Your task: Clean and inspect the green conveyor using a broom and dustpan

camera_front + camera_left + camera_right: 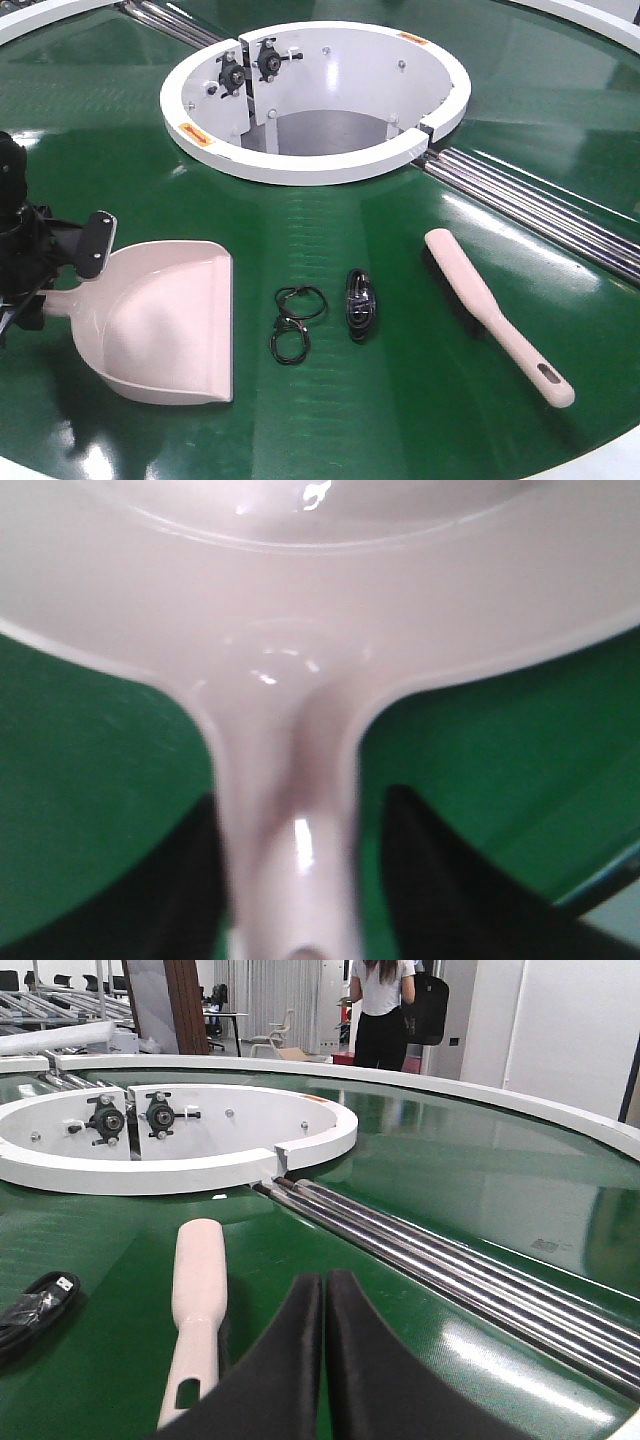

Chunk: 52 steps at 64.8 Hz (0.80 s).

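Note:
The pale pink dustpan (170, 320) lies on the green conveyor (400, 400) at the left, mouth toward the right. My left gripper (65, 280) sits at its handle. In the left wrist view the handle (290, 860) runs between the two black fingers (430, 880). The left finger lies against it, a strip of green shows before the right one, and the gripper (300, 795) is open. The broom (490, 310) lies at the right, its slotted handle end nearest. My right gripper (323, 1275) is shut on nothing, just right of the broom (197, 1280) handle.
Two small black cable bundles (295, 320) (360, 303) lie between dustpan and broom. A white ring housing (300, 165) stands at the belt's centre. Steel rods (540, 205) run out from it to the right. A person (385, 1010) stands beyond the far rim.

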### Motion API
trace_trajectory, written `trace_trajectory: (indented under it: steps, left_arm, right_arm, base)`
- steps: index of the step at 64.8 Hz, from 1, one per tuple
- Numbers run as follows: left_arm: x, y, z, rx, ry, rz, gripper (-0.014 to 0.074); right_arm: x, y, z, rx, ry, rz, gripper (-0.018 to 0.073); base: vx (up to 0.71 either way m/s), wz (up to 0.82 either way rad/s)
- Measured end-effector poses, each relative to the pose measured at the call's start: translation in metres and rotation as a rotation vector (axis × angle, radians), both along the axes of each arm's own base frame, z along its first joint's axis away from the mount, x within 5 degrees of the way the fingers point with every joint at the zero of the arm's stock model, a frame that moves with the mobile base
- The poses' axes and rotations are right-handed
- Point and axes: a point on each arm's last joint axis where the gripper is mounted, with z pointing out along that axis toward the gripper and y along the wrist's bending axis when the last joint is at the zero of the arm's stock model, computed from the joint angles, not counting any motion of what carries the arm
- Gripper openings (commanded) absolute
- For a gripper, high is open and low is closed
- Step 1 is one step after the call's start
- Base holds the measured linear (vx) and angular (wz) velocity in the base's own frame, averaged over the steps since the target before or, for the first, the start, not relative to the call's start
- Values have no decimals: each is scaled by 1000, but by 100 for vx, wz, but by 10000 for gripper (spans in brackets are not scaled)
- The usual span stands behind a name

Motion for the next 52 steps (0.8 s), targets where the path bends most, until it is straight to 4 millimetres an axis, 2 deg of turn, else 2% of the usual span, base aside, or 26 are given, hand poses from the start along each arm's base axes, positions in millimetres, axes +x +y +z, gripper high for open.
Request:
trace_trajectory:
  steps: [4,14,24,35,52]
  left_arm:
    - [1,0,2,-2,-3,2,-8]
    - [3,-7,21,-7,-29,-9,-8]
    - [7,-28,41,-62,-95,-40,-8]
    - [3,-48,39,-38,-74,-44,-8]
    - [4,-51,31,8,-39,-15,-8]
  right_arm:
    - [0,0,0,0,0,0,-8]
    - [0,0,0,0,0,0,-8]
    - [0,0,0,0,0,0,-8]
    - [0,0,0,0,0,0,-8]
    - [0,0,0,0,0,0,-8]
  base:
    - [0,0]
    - [0,0]
    - [0,0]
    - [0,0]
    - [0,0]
